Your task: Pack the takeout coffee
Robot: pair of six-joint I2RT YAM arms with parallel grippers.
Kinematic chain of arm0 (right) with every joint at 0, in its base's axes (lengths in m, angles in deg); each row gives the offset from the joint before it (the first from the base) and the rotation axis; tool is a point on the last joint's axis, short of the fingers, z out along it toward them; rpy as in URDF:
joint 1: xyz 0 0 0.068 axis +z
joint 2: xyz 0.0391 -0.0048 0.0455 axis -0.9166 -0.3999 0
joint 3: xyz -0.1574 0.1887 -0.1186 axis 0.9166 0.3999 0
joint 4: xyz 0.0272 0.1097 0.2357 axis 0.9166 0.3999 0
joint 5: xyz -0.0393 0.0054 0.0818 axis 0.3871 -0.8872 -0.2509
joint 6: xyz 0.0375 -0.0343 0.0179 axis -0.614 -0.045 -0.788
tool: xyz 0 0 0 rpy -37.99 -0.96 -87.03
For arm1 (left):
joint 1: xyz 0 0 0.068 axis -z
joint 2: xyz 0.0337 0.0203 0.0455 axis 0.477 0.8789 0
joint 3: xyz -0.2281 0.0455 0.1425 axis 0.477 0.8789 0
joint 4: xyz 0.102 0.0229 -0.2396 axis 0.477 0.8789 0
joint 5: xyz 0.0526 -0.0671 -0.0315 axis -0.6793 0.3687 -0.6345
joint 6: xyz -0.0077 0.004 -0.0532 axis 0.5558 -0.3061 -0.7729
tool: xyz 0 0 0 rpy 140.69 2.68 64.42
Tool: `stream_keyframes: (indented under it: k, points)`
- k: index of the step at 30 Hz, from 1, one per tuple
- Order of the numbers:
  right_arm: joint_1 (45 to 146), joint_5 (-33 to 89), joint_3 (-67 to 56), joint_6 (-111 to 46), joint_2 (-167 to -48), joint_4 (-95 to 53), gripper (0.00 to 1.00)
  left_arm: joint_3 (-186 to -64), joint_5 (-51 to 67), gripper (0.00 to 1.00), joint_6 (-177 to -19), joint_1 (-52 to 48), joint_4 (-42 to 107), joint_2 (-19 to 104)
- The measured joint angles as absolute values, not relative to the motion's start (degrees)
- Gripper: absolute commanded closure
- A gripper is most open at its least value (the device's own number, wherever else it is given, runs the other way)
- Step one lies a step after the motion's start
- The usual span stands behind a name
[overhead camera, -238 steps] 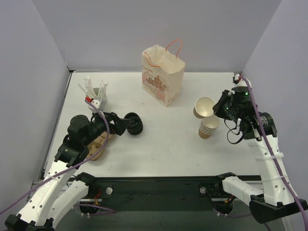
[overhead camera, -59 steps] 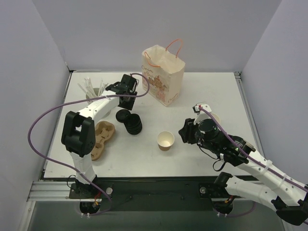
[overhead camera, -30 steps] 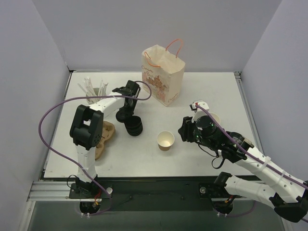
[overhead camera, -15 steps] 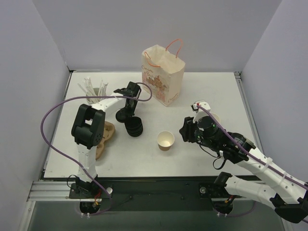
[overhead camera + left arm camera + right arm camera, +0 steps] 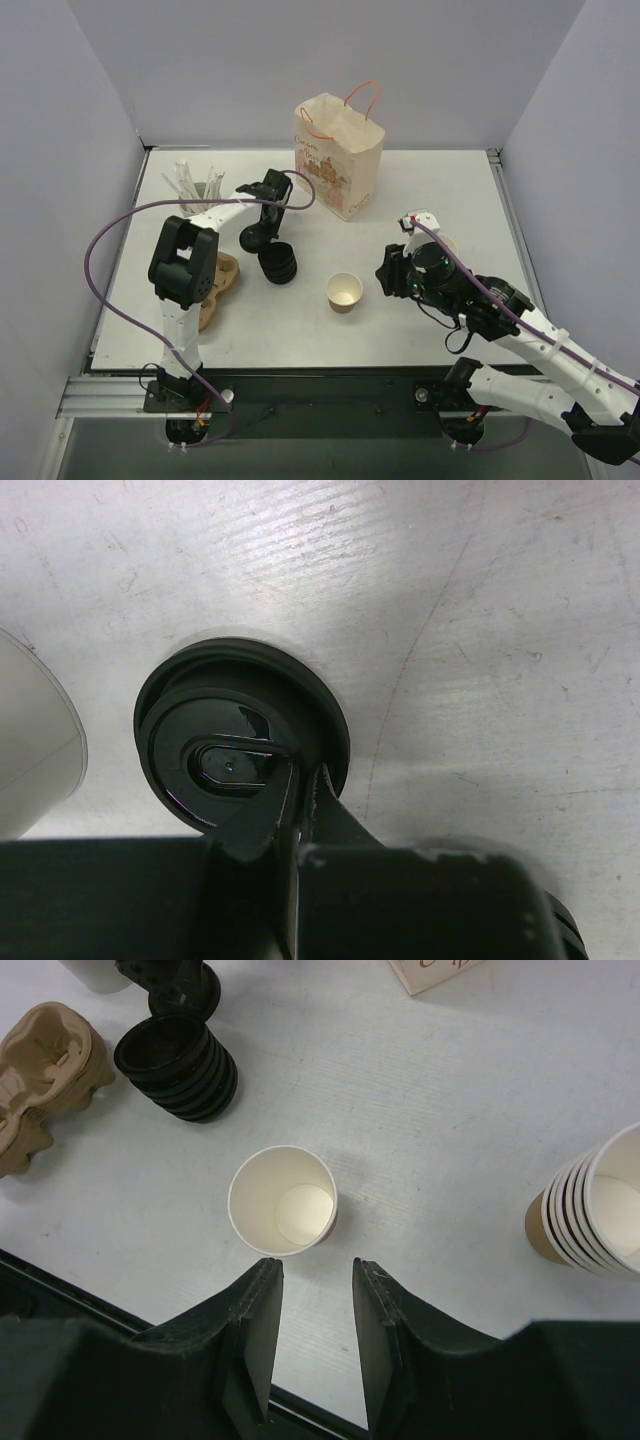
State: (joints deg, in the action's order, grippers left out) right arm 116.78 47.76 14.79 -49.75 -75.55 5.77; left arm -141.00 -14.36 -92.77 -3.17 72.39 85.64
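No takeout coffee with its lid on shows in any view. A lidless brown paper cup (image 5: 345, 292) (image 5: 282, 1200) stands upright mid-table. My right gripper (image 5: 392, 272) (image 5: 315, 1270) hovers open just to its right, jaws apart and holding nothing. A single black lid (image 5: 252, 240) (image 5: 200, 720) lies flat on the table beside the stack of black lids (image 5: 278, 264) (image 5: 180, 1065). My left gripper (image 5: 262, 225) (image 5: 300, 775) is shut on that single lid's near rim, one finger inside it and one outside.
A printed paper bag (image 5: 338, 155) stands open at the back centre. A cardboard cup carrier (image 5: 215, 285) (image 5: 45, 1055) lies at the left, and a white holder of stirrers (image 5: 200, 190) behind it. Stacked lidless cups (image 5: 590, 1210) lie at the right, mostly hidden under my right arm.
My left gripper's jaws have closed onto the rim of the single black lid. The right arm has edged slightly right; the cup has not moved.
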Motion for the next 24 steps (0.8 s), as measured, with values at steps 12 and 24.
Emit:
stream_keyframes:
  k: [12, 24]
  points:
    - [116.8, 49.1, 13.2, -49.9, -76.5, 6.1, 0.66, -146.9, -14.6, 1.0, -91.6, -3.3, 76.2, 82.0]
    - [116.8, 54.9, 15.0, -52.8, -68.7, 9.7, 0.66, -151.6, -12.9, 1.0, -92.4, 11.4, 83.7, 68.6]
